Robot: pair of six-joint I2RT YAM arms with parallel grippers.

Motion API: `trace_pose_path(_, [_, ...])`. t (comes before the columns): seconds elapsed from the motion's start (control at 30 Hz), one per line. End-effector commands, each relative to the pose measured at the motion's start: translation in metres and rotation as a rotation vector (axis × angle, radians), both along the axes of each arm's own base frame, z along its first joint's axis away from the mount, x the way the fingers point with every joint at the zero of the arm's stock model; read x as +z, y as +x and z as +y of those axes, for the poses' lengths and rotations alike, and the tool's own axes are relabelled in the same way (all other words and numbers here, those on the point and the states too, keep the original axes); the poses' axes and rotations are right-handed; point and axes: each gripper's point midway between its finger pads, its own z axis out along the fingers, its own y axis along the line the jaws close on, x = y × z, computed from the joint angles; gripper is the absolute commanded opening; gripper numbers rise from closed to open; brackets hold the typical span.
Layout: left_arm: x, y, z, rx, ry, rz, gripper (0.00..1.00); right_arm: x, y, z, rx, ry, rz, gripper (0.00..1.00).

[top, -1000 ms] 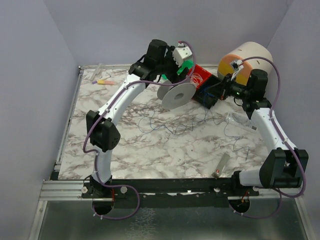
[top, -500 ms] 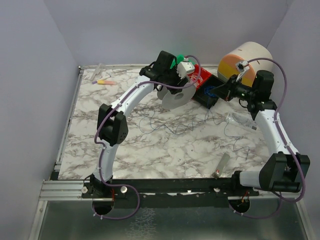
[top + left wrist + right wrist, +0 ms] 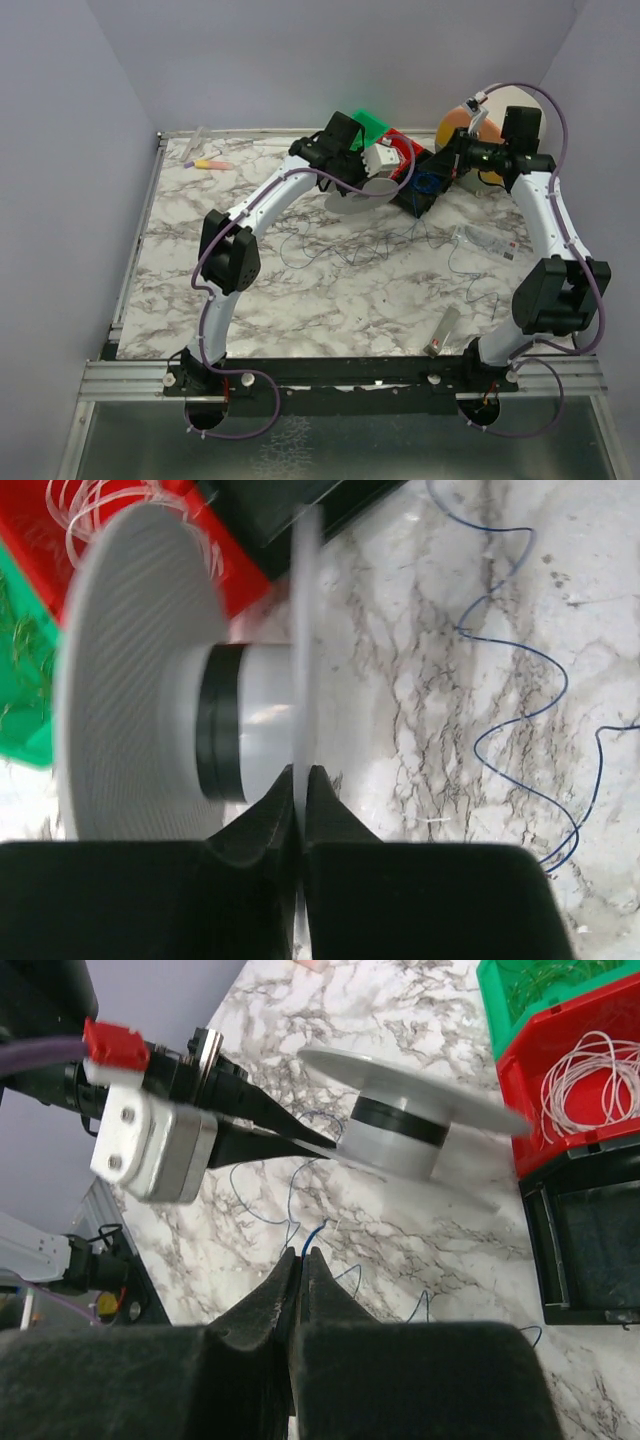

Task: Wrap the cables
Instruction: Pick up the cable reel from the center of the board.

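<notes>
A white spool (image 3: 140,680) with a dark band on its core is held off the marble. My left gripper (image 3: 302,772) is shut on the thin edge of one spool flange (image 3: 305,630). Seen from the top view, the spool (image 3: 362,192) is at the back middle, beside the bins. Thin dark cables (image 3: 350,250) lie in loose curls over the middle of the table; one cable (image 3: 530,710) snakes past the spool. My right gripper (image 3: 300,1252) is shut on the end of a thin bluish cable (image 3: 318,1230), just below the spool (image 3: 400,1130).
A red bin (image 3: 520,1090) with white wire rings, a green bin (image 3: 560,980) and a black bin (image 3: 590,1250) stand behind the spool. An orange-and-cream roll (image 3: 455,125) sits at the back right. A clear bag (image 3: 485,240) and a small stick (image 3: 445,332) lie on the right.
My left gripper has reached down and closed on the spool's flange, and the spool has tipped flatter. The right arm has swung up and back, its gripper still shut.
</notes>
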Motion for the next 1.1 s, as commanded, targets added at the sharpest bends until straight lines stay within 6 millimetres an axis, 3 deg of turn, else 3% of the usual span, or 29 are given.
trace_pose_path(0.0, [0.003, -0.011, 0.003, -0.059, 0.077, -0.060, 0.00, -0.005, -0.010, 0.003, 0.047, 0.018, 0.112, 0.01])
trace_pose_path(0.23, [0.013, -0.016, 0.009, -0.118, 0.107, -0.118, 0.00, -0.018, -0.009, 0.003, 0.088, 0.015, 0.203, 0.00])
trace_pose_path(0.43, [0.008, -0.028, 0.013, -0.180, 0.184, -0.131, 0.00, -0.035, -0.012, 0.008, 0.117, -0.014, 0.261, 0.00])
trace_pose_path(0.63, [0.003, -0.043, 0.004, -0.204, 0.289, -0.192, 0.00, -0.050, -0.018, 0.017, 0.166, -0.030, 0.333, 0.00])
trace_pose_path(0.97, [0.012, -0.056, -0.016, -0.216, 0.325, -0.249, 0.00, -0.074, -0.021, 0.025, 0.186, -0.054, 0.397, 0.00])
trace_pose_path(1.07, [0.011, -0.057, -0.016, -0.212, 0.330, -0.251, 0.00, -0.077, -0.026, 0.037, 0.218, -0.062, 0.405, 0.00])
